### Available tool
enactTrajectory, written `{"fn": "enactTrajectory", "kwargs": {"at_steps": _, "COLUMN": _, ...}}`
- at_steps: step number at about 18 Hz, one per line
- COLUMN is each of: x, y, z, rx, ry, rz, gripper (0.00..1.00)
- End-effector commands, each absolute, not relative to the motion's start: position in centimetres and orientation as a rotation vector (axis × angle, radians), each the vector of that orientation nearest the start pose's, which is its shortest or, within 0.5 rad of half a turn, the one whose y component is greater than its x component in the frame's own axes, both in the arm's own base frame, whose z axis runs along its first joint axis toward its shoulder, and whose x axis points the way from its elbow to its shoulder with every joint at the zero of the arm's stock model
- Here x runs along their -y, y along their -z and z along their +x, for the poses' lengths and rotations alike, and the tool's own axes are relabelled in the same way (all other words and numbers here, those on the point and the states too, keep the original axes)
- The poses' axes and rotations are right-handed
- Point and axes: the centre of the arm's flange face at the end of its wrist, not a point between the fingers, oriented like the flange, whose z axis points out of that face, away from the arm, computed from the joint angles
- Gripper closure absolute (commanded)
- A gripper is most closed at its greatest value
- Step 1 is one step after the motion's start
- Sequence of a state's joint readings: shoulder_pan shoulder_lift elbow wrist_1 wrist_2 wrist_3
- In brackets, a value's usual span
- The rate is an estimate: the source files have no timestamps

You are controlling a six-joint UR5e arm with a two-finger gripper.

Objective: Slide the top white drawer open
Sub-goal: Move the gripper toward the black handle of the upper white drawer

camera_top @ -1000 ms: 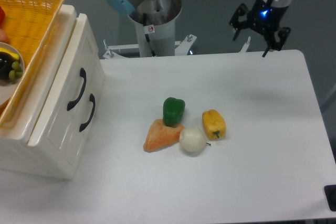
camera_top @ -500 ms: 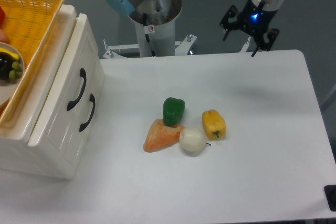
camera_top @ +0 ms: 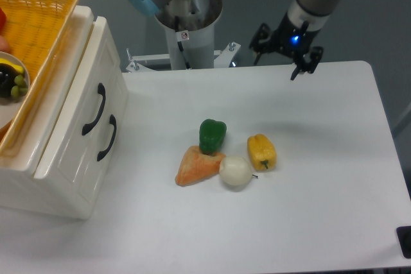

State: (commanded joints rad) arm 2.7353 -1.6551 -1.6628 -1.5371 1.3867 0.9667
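We see our black two-finger end effector point(camera_top: 277, 56) hanging with fingers spread and empty above the white worktop point(camera_top: 321, 178) at one o'clock, well apart from the glossy cream-white top drawer with its curved black handle point(camera_top: 94, 108) at nine o'clock.

glossy top white drawer point(camera_top: 82, 104), woven basket point(camera_top: 38, 11)
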Motion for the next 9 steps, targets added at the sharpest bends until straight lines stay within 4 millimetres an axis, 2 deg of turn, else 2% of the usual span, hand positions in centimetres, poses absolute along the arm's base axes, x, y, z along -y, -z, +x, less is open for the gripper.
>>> {"fn": "enactTrajectory", "kwargs": {"at_steps": 9, "x": -38.6, "y": -40.2, "z": -36.6, "rx": 0.613, "ry": 0.399, "rz": -2.988, "gripper": 0.0}}
